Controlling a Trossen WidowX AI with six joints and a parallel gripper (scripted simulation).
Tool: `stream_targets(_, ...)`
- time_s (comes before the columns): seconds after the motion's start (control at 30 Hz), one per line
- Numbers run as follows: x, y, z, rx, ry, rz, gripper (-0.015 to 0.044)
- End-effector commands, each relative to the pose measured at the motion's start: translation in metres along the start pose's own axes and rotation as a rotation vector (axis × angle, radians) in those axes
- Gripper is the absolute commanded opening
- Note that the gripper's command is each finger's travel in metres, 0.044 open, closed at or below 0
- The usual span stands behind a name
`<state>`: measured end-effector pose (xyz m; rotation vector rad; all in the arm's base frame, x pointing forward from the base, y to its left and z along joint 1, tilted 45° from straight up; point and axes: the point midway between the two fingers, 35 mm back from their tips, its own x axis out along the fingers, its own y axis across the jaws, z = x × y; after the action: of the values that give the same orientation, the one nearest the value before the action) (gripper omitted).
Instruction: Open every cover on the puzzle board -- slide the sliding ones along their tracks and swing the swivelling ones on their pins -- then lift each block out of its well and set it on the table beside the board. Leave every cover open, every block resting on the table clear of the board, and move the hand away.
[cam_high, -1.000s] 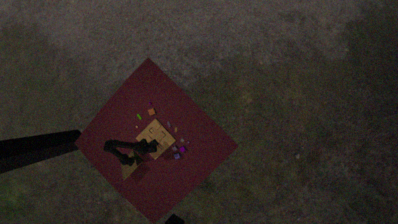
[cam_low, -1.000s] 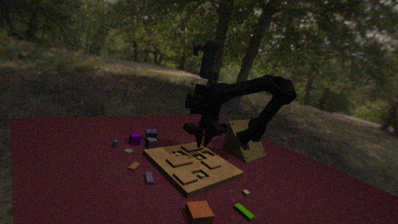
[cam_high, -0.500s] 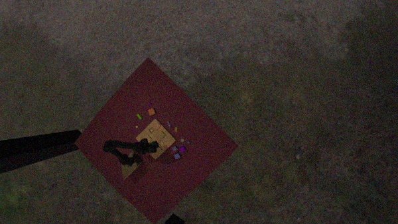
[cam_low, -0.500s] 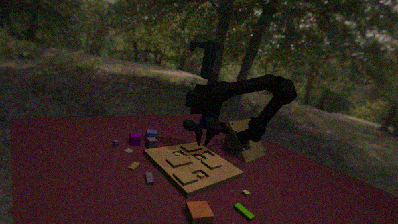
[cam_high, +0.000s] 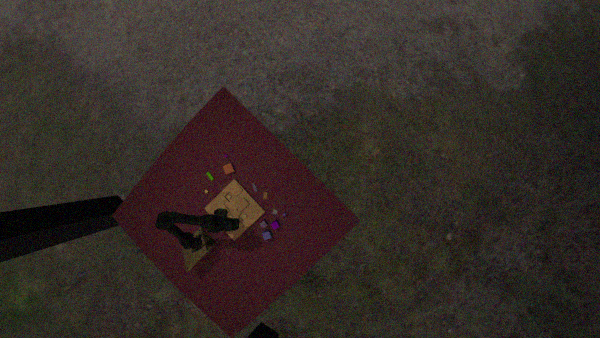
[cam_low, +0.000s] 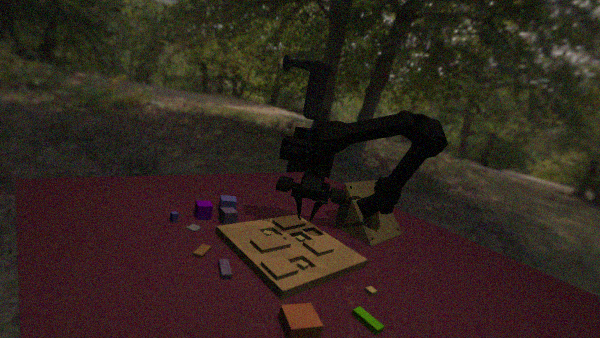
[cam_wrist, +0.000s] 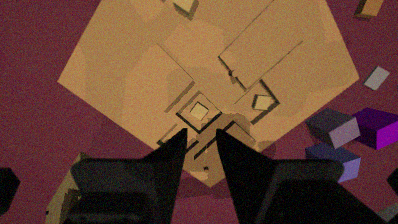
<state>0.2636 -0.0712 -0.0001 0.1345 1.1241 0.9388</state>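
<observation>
The light wooden board lies flat on the red table. Three wells show a pale block each: the centre block, the block nearer the purple cube and the block at the far end from the arm. Raised covers stand beside them: one cover near the fingers, one cover, one cover and one cover. My gripper is partly open and empty, above the board's arm-side corner. Another recess there is partly hidden.
Beside the board lie a purple cube, a blue-grey cube, a grey cube, a grey bar, an orange block, a green bar and several small pieces.
</observation>
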Motion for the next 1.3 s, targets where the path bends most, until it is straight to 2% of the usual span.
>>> stream_targets(0.0,-0.001,0.000,0.000,0.100,0.003,-0.001,0.0144)
stream_targets(0.57,-0.005,0.000,0.000,0.597,0.003,-0.002,0.0144)
stream_targets(1.27,0.031,0.001,0.001,0.602,0.002,-0.001,0.0144)
